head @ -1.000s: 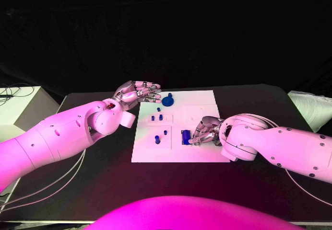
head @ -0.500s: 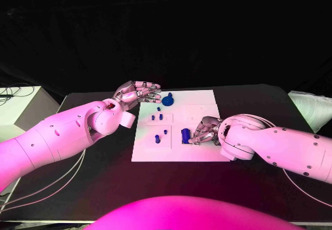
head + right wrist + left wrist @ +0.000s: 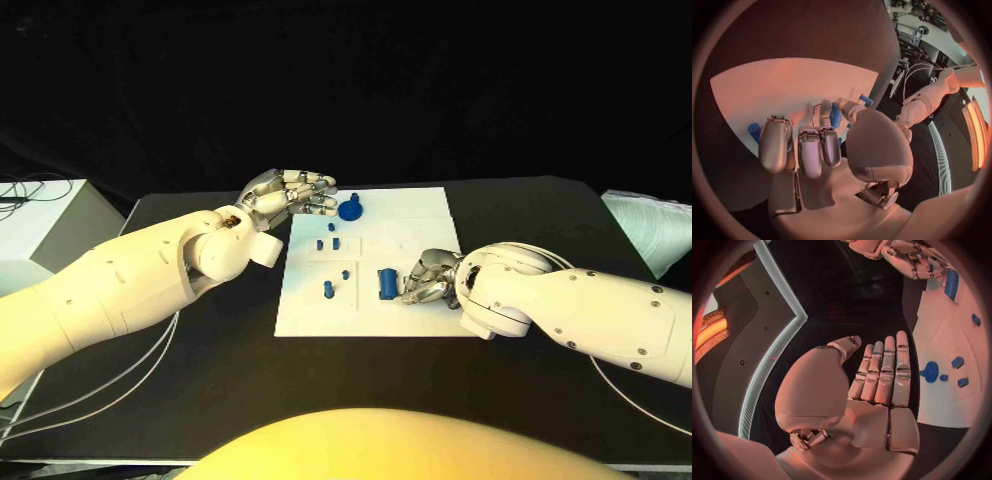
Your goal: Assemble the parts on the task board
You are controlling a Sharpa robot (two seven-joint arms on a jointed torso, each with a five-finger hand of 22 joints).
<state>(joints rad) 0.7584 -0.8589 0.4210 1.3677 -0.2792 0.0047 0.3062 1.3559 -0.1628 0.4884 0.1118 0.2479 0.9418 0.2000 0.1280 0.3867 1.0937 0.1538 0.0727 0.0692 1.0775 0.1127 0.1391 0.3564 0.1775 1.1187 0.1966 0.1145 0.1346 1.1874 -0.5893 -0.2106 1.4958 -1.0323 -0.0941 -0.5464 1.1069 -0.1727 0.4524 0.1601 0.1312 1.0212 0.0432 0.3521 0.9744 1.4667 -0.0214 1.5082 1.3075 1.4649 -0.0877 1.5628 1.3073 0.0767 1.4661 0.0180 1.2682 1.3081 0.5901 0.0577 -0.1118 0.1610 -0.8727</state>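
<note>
- Right robot hand sits low over the near right part of the board, its fingers curled down at a blue block. The fingertips touch or nearly touch the block's right side; whether they truly pinch it I cannot tell, since the right wrist view has the fingers bent over it and covering most of the contact.
- Block: dark blue, oblong, with its long axis running near to far. It lies just left of the right robot hand, so any push or lift would come from its right flank.
- Left robot hand hovers at the board's far left corner, holding nothing, its fingers straight and side by side in the left wrist view, thumb apart.
- Knob: a round blue part with a stem, just right of the left robot hand on the board's far edge.
- Smaller blue pegs are scattered between the two hands on the board's left half, one near the block.
- Right hand is much nearer the block; left is nearer the knob.
- Board is white and flat, in the middle of the black table.
</note>
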